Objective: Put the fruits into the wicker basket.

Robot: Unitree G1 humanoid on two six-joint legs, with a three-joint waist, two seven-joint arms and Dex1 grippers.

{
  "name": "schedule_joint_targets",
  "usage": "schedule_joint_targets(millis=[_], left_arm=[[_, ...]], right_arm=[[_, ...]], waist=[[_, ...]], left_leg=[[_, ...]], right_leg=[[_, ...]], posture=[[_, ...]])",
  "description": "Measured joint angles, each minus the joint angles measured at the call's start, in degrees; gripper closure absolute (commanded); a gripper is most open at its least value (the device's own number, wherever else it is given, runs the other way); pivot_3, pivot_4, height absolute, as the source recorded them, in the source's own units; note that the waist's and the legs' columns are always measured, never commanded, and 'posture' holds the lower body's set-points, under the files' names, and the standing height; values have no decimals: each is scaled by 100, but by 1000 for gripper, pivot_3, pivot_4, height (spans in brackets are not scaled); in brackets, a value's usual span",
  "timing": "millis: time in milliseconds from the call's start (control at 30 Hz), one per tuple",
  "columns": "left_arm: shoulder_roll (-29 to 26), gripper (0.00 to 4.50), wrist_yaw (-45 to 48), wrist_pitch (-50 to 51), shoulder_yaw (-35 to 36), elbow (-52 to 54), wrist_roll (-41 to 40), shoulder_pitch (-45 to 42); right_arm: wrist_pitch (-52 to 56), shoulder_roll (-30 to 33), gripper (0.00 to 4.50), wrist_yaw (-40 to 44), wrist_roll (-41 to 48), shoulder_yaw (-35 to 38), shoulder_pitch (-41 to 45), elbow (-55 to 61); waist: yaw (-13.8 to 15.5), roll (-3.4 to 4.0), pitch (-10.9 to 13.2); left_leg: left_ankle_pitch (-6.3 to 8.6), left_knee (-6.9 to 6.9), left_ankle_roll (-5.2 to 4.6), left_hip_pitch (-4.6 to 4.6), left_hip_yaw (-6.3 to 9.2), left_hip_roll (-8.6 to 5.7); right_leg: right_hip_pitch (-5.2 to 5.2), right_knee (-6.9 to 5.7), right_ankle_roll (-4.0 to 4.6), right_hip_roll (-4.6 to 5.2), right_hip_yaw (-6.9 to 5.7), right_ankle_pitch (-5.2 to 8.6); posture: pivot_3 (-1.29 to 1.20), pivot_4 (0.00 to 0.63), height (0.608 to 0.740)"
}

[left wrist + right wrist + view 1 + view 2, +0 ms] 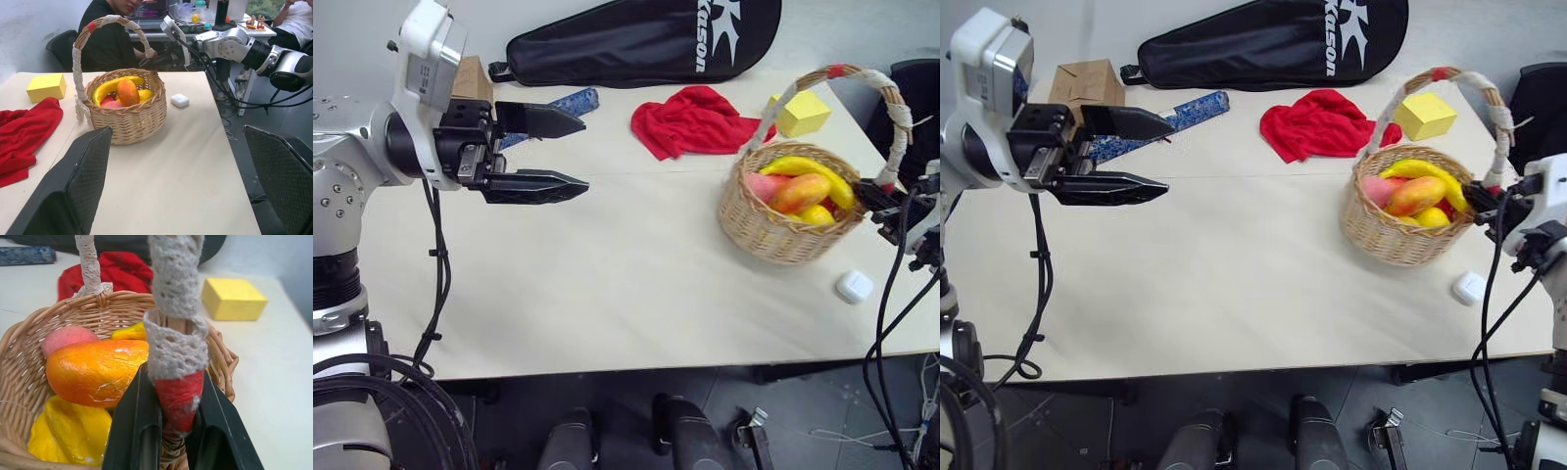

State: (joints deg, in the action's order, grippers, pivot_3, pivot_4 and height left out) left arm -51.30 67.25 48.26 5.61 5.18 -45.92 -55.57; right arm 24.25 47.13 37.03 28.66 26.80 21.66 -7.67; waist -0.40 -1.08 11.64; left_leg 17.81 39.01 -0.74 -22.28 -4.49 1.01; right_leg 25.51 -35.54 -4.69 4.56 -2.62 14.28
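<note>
I'm seeing my right tool [178, 431] clamping the wicker basket [773, 230] handle's base; the fruits [803, 191] are lying inside, on the desk [607, 284]. My left tool [578, 155] is hovering agape.

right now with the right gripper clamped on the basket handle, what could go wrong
1. The right gripper pinches only the base of the handle of the wicker basket, off to one side; a lift could tilt it and spill the banana and mango.
2. The white case lies just beside the basket; dragging could knock it off the table edge.
3. The red cloth lies near the far side and might snag.
</note>
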Motion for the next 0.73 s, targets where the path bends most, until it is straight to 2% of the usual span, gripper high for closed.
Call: schedule_joint_targets(millis=[33,267,333,433,467,600,733], left_arm=[[12,0,9,-11,0,-25,1,1],[89,0,107,-29,-2,-138,18,85],[102,0,130,-29,-8,-152,23,150],[68,0,186,-29,9,-191,43,263],[57,0,217,-29,14,-202,45,295],[-56,0,290,-99,26,-407,177,461],[-72,0,327,-158,31,-549,265,565]], right_arm=[[-95,-45,4282,30,-17,3,-55,2],[-129,-63,1872,421,143,103,-582,204],[-14,248,1214,784,227,258,-989,296],[280,1145,150,1613,353,951,-1568,105],[395,1463,25,1859,389,1269,-1652,-54],[742,2470,25,3156,420,2353,-2329,-864],[1017,2638,25,3934,409,2618,-2555,-1387]], waist=[[0,0,0],[28,1,-1],[56,11,2],[116,24,5],[115,24,5],[105,13,0],[22,7,-4]], left_leg=[[-1,2,2,0,0,2],[-1,6,1,1,0,1],[0,6,0,-2,1,-3],[5,8,-15,-1,-8,-10],[13,9,-32,3,-13,-10],[21,9,-42,19,-16,-14],[21,9,-42,23,-18,-5]], right_leg=[[0,-1,0,0,1,0],[-2,-6,-2,2,4,-1],[-1,-4,-2,6,3,-1],[-3,5,-9,9,9,-5],[-5,20,-12,9,14,-7],[-20,28,-9,-5,12,-5],[-20,24,-10,-1,24,-6]], posture=[[0,150,740],[0,150,740],[0,150,740],[0,150,740],[0,150,740],[0,150,740],[0,150,740]])
